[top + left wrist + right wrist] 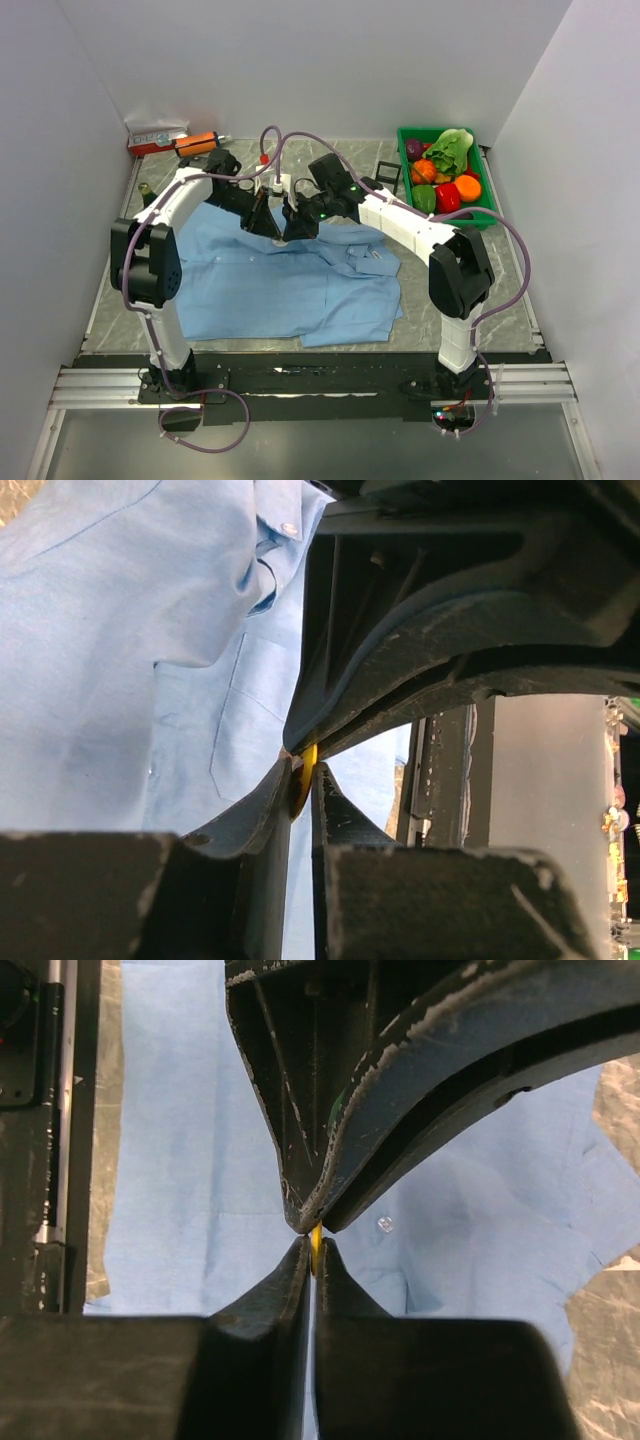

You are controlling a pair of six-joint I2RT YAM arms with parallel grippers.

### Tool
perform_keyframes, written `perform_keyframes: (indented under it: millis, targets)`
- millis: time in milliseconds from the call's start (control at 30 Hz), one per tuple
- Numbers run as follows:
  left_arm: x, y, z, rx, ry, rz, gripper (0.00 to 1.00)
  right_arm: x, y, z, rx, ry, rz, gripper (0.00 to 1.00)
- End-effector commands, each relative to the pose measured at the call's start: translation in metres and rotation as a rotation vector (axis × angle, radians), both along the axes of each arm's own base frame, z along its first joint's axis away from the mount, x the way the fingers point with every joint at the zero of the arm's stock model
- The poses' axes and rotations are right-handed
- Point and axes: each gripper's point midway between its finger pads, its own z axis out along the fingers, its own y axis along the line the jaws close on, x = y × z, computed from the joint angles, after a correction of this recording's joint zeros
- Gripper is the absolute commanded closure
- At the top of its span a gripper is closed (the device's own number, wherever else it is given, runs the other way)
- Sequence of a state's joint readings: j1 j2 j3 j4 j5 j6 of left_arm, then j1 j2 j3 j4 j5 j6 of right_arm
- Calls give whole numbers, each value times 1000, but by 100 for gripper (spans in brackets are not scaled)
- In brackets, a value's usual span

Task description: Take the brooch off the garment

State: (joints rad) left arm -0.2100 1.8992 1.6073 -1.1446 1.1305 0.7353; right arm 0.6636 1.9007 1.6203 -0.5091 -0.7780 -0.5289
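Note:
The light blue shirt [290, 285] lies spread flat on the table, and also shows in the left wrist view [120, 660] and the right wrist view [180, 1140]. My two grippers meet tip to tip above its upper middle. The brooch is a thin golden-yellow sliver, seen edge-on in the left wrist view [303, 770] and the right wrist view [316, 1244]. My left gripper [303, 780] is shut on it. My right gripper [316, 1252] is shut on it from the opposite side. No cloth shows between the fingers. In the top view the brooch shows as a small pale disc at the gripper tips.
A green bin [487, 170] of toy vegetables stands at the back right. A small black stand [386, 172] sits beside it. A red-and-white box [157, 138] and an orange tool [200, 143] lie at the back left. White walls enclose the table.

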Motion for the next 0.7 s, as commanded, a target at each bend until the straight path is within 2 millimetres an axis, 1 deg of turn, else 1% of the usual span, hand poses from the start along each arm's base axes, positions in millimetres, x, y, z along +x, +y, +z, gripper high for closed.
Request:
perform_keyframes:
  millis: [0, 33, 67, 100, 167, 200, 233, 267, 300, 333, 400, 433, 567, 667]
  targets:
    - [1, -5, 16, -45, -109, -7, 99, 6, 3, 50, 111, -29, -34, 80]
    - [0, -5, 19, -46, -117, 3, 99, 7, 3, 52, 110, -32, -46, 65]
    - [1, -5, 15, -42, -104, 22, 99, 8, 1, 52, 108, -35, -55, 61]
    - [0, -5, 15, -39, -101, 29, 99, 8, -3, 58, 112, -45, -62, 59]
    - [-2, -5, 15, -43, -95, 40, 99, 8, -8, 62, 119, -47, -68, 54]
    - [-2, -5, 16, -51, -94, 44, 99, 8, -13, 69, 130, -48, -74, 53]
    - [-2, -5, 19, -60, -95, 51, 99, 9, -17, 71, 134, -38, -80, 52]
    - [-3, -5, 20, -65, -63, 67, 99, 7, -19, 79, 152, -33, -68, 50]
    - [1, -6, 22, -77, -74, 75, 99, 7, -24, 79, 149, -22, -70, 49]
    - [0, -5, 25, -82, -38, 101, 99, 6, -25, 80, 151, -33, -56, 47]
    - [8, -6, 34, -123, -48, 123, 99, 2, -27, 77, 148, -43, -38, 47]
    - [7, -6, 36, -133, -2, 151, 99, 3, -27, 76, 155, -57, -32, 46]
    - [4, -8, 47, -188, 27, 167, 99, -1, -25, 65, 159, -10, -33, 46]
    - [2, -10, 53, -226, 58, 180, 99, -6, -22, 65, 174, 38, -18, 46]
